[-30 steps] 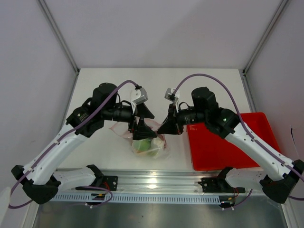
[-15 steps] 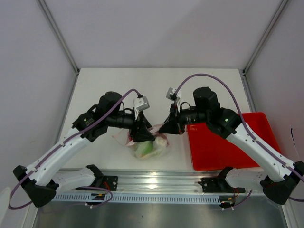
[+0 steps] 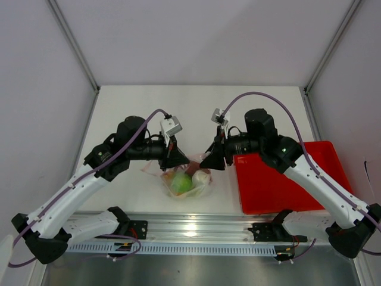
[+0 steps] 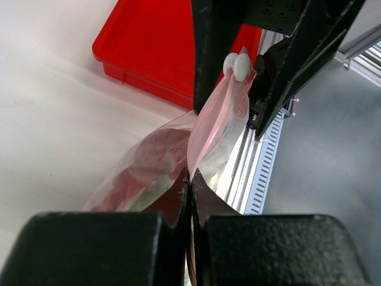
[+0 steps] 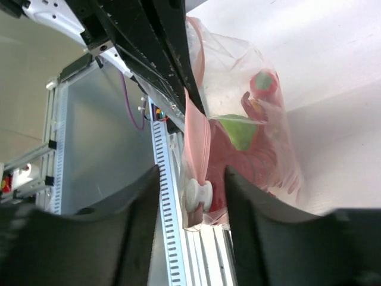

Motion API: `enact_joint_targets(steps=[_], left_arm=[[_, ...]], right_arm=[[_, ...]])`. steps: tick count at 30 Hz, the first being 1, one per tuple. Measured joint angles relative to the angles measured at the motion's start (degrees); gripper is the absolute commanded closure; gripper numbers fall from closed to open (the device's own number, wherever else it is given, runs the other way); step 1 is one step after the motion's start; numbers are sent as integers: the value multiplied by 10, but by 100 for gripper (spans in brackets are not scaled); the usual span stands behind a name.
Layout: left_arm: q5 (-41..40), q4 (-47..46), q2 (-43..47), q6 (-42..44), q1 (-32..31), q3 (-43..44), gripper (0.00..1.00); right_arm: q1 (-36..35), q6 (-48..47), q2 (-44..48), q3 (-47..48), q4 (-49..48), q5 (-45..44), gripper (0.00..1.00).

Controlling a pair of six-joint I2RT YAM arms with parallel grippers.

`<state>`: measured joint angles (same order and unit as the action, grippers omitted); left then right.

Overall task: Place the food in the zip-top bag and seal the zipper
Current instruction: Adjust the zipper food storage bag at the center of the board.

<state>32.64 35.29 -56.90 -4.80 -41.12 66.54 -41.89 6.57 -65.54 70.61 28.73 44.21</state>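
Note:
The clear zip-top bag (image 3: pixel 189 179) lies between the arms with food inside: a round green fruit (image 3: pixel 181 183) and a red piece (image 5: pixel 262 83) show through the plastic. My left gripper (image 4: pixel 190 179) is shut on the bag's pink zipper (image 4: pixel 217 119) strip, pinching it flat. A white slider (image 5: pixel 198 195) sits on the strip's other end. My right gripper (image 5: pixel 193 202) is open, one finger on each side of that slider with gaps on both sides. From above, the left gripper (image 3: pixel 178 159) and right gripper (image 3: pixel 211 162) face each other over the bag's mouth.
A red tray (image 3: pixel 280 185) sits just right of the bag, under the right arm. The aluminium rail (image 3: pixel 196 229) with the arm bases runs along the near table edge, close under the bag. White walls enclose the table on three sides.
The left gripper came down from open and shut on the bag's zipper strip. The right gripper's jaws opened away from the slider end. The bag shifted slightly.

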Motion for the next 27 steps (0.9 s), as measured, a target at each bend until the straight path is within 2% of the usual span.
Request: enact_joint_targets(steps=[4,7,12,15,16,22,27], left_arm=[[1,0,-5,-12,0,1,99],[5,-2,-4,-23,0,0,99],[5,-3,-1,-46,0,0,99],[6,-3,1,-58,0,0,99],[5,-3,2,-61,0,0,99],[6,-3,8,-75,0,0,99],[7,-3,10,-83,0,0,99]], right_arm=[[14,16,20,-35,-23,-2,37],[21,35,54,-86,-46,-4,37],[24,73,105,-148,-93,-20,43],[24,107,127,-186,-152,-29,49],[24,123,133,-202,-179,-32,54],[18,193,118,-245,-297,-35,60],[-3,216,96,-246,-348,-46,63]])
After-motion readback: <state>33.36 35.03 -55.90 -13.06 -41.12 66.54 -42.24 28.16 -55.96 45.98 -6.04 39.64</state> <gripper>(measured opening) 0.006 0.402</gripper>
